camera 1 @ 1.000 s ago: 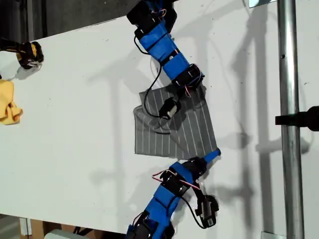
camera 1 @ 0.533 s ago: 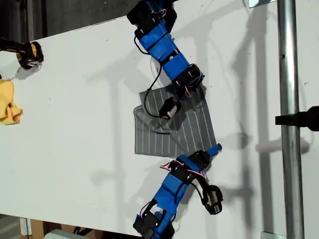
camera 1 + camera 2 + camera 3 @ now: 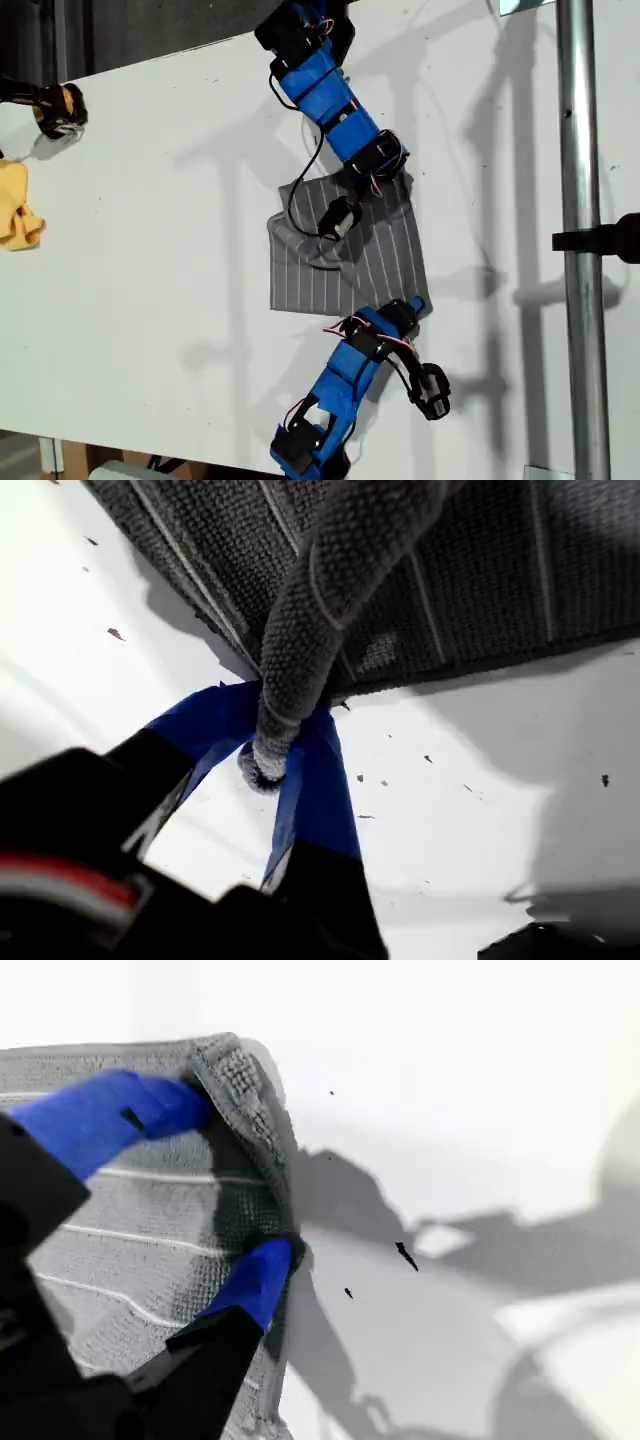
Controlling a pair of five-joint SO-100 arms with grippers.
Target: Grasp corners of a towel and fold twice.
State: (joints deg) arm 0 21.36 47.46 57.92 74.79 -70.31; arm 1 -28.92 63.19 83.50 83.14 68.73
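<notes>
On a white table [image 3: 150,230], a yellow cloth [image 3: 18,210] at the exterior view's left edge, a black-and-yellow object [image 3: 55,108] near it, a metal pole [image 3: 580,200] at the right.

Bare table [image 3: 170,230] lay open toward nine o'clock of the towel [image 3: 345,265]. At three o'clock a metal pole [image 3: 578,240] barred passage; a yellow cloth [image 3: 18,205] sat far toward nine.

Towel corner [image 3: 300,660] seemingly between closed jaws
</notes>
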